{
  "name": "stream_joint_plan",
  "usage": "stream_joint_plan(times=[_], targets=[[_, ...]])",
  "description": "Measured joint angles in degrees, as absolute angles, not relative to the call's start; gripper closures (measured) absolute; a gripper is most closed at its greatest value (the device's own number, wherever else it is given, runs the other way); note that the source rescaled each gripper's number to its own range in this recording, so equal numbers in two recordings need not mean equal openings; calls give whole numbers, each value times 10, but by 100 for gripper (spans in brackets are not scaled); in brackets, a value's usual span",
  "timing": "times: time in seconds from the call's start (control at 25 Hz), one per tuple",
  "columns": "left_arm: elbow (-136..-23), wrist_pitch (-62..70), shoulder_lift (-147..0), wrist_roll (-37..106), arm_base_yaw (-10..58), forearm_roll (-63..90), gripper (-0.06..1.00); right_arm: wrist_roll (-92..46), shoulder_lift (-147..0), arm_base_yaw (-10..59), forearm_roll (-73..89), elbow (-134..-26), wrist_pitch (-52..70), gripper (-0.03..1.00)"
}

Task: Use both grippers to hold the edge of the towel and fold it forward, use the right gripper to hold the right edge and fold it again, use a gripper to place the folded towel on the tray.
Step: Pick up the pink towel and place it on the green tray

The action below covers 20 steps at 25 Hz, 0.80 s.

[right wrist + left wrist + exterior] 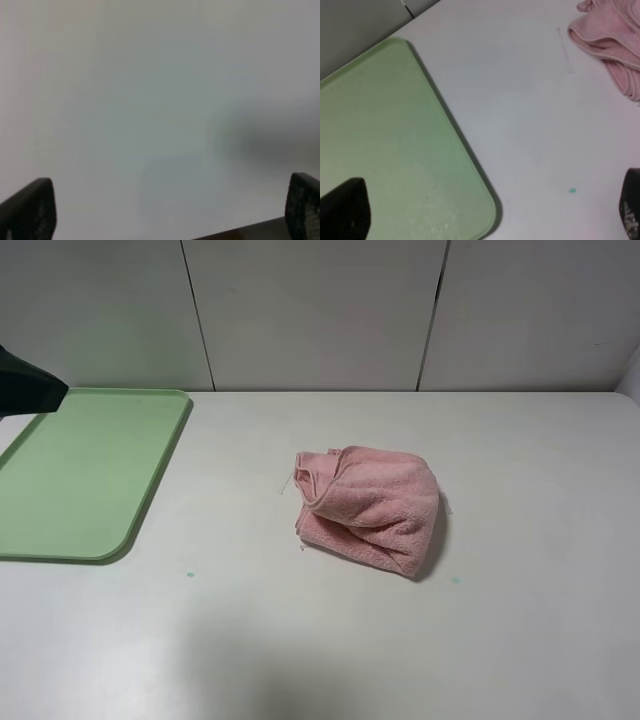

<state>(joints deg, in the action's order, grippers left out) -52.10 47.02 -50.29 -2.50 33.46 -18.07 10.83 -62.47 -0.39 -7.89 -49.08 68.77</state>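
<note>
A pink towel [370, 506] lies crumpled in a loose bundle near the middle of the white table; its edge also shows in the left wrist view [612, 37]. A light green tray [80, 472] sits at the left, empty; it also shows in the left wrist view [385, 150]. My left gripper [490, 212] is open, its fingertips [345, 210] spread wide high up on the left, far from the towel. My right gripper [170, 207] is open over bare table, and the towel is out of its view. Only a dark part of the left arm [25, 385] shows in the high view.
White wall panels [320, 310] stand behind the table's far edge. A small teal speck [190, 574] marks the table near the tray, and another [455, 580] lies right of the towel.
</note>
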Motion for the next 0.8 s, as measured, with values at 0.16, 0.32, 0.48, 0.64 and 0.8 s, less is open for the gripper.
stream_joint_plan(times=[0.16, 0.32, 0.48, 0.64, 0.8], targets=[[-521, 470, -503, -25, 335, -181, -5, 108, -556, -41, -68, -457, 671, -3], [-521, 470, -503, -25, 335, -181, -5, 107, -494, -62, -66, -433, 667, -3], [-521, 470, -503, -25, 335, -181, -5, 88, -428, -67, -59, -397, 659, -3], [-521, 470, -503, -25, 335, -181, -5, 56, -345, -67, -38, -354, 630, -3], [-521, 470, -503, -25, 335, -181, -5, 29, -264, -67, -23, -320, 622, -3]])
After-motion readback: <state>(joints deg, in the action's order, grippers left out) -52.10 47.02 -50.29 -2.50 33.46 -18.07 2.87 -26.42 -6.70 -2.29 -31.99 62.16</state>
